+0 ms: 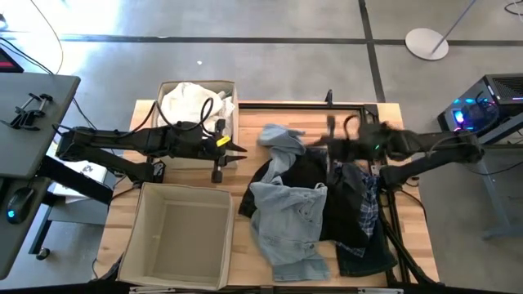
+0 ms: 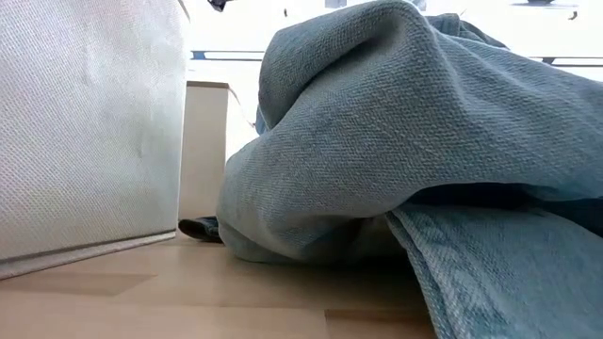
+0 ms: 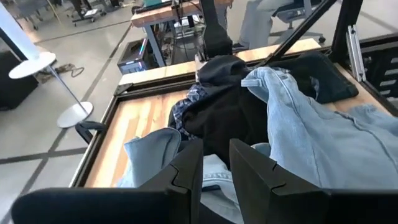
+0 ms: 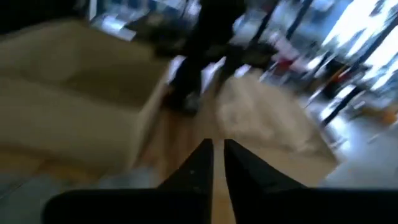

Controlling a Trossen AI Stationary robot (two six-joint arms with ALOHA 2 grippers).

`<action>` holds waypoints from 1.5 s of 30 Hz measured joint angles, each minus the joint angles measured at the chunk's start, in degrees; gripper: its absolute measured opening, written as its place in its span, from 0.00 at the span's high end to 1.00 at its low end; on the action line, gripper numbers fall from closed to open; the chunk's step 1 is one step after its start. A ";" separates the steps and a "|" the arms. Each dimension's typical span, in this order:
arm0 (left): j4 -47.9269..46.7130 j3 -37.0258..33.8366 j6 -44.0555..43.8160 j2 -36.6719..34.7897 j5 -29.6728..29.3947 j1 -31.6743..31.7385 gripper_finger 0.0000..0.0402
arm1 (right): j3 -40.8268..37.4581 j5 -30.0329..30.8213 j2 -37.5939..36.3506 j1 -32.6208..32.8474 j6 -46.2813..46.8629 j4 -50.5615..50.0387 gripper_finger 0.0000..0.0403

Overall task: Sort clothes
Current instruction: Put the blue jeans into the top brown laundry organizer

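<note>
The clothes lie in a pile on the table's right half: pale blue denim (image 1: pixel 286 220), a black garment (image 1: pixel 310 175), navy-white plaid (image 1: pixel 369 204), dark denim (image 1: pixel 364 257) and a pale blue piece (image 1: pixel 282 137). White clothes (image 1: pixel 192 102) lie in the far bin (image 1: pixel 231 88). My left gripper (image 1: pixel 242 150) hovers beside that bin, left of the pile, fingers close together and empty; its wrist view (image 3: pixel 216 152) looks over the pile. My right gripper (image 1: pixel 320 144) is above the pile's far part, shut and empty (image 4: pixel 217 149). The pale denim (image 2: pixel 424 141) fills the low view.
A second beige bin (image 1: pixel 214 204) stands at the near left, with nothing in it; its wall (image 2: pixel 85 122) shows in the low view. A black frame (image 1: pixel 392 204) runs along the table's far and right edges. Bare wood (image 1: pixel 237 175) lies between bins and pile.
</note>
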 joint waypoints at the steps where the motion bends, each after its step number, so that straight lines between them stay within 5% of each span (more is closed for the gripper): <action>1: -0.07 0.00 -0.71 0.09 0.00 -0.02 0.83 | 0.00 -0.12 0.87 1.39 2.41 -2.60 0.91; 11: -0.68 0.00 -2.89 1.17 0.01 -0.02 0.83 | 0.00 -5.01 8.43 9.37 27.53 -21.30 0.42; 16: -1.34 0.00 -2.84 2.53 0.02 0.00 0.83 | -0.01 -10.04 15.95 9.12 24.37 -26.56 0.32; 21: -1.80 0.00 -2.82 4.62 0.05 0.00 0.83 | -0.02 -12.88 23.40 9.39 14.41 -23.71 0.47; 27: -0.05 0.00 -2.63 5.18 -2.08 -0.05 0.83 | 0.65 -14.96 24.19 4.36 8.95 -21.64 0.94; 33: 3.46 0.00 1.37 2.12 -6.94 -0.86 0.83 | 11.04 -10.09 17.72 0.83 3.80 -11.75 0.94; 39: 6.74 0.00 2.75 -1.91 -9.25 -1.94 0.83 | 23.60 8.52 12.36 3.46 -14.33 9.68 0.97; 45: 8.86 0.00 4.30 -4.36 -9.19 -2.78 0.83 | 32.97 8.99 10.58 2.60 -30.92 31.66 0.98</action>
